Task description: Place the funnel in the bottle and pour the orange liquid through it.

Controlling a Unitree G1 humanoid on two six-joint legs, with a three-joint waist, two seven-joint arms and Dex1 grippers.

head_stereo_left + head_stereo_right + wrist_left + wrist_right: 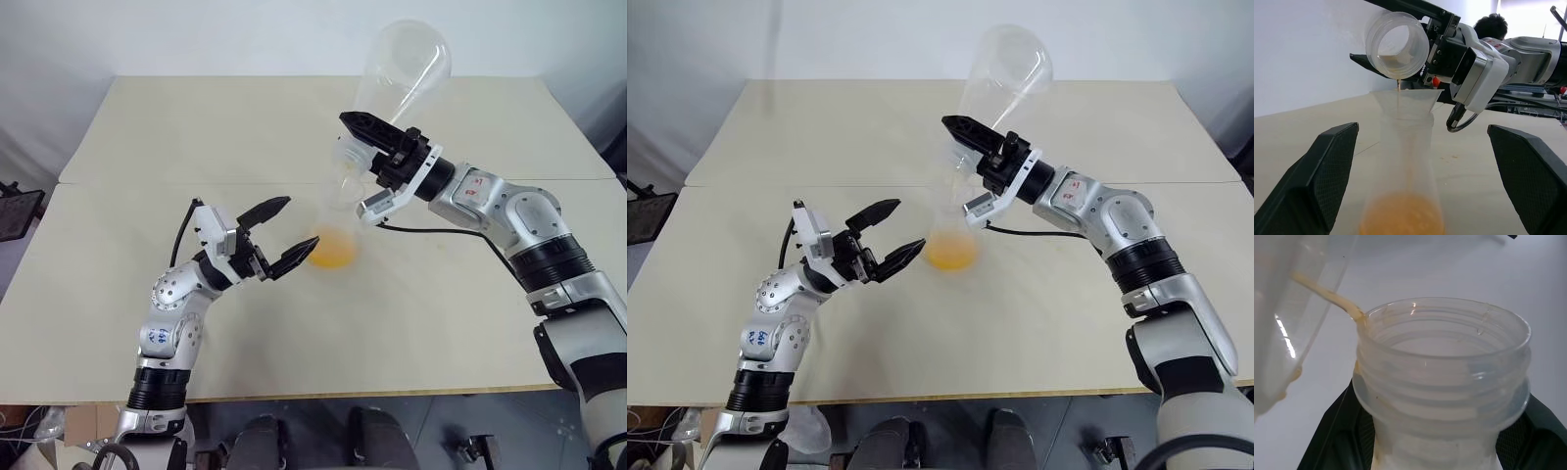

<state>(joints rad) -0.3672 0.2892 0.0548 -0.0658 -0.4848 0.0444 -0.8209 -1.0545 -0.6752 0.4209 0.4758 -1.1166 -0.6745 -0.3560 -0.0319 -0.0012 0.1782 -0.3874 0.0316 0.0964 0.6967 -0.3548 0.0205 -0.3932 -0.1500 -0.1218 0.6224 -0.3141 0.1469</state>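
The pale beige table [147, 127] carries the job nearly done. Clamped in the right pincer [367, 127], a clear conical flask [397, 69] is upended, almost drained. Just below stands the translucent whitish bottle [1403, 161] with its small clear funnel [1403, 100] seated; orange liquid [331, 250] pools inside, beside the gaping, empty left pincer [279, 235]. Only a trickle remains.

On the cream table [460, 323], the bottle [336, 230] with the funnel [1405, 100] in its neck stands as the sole obstacle at mid-table. The right gripper [377, 137] clamps a tipped clear container [397, 73] directly above it, blocking any approach from overhead. The left gripper [279, 235], fingers spread, sits just beside the bottle's near-left side. Wide bare tabletop lies to both sides and behind.
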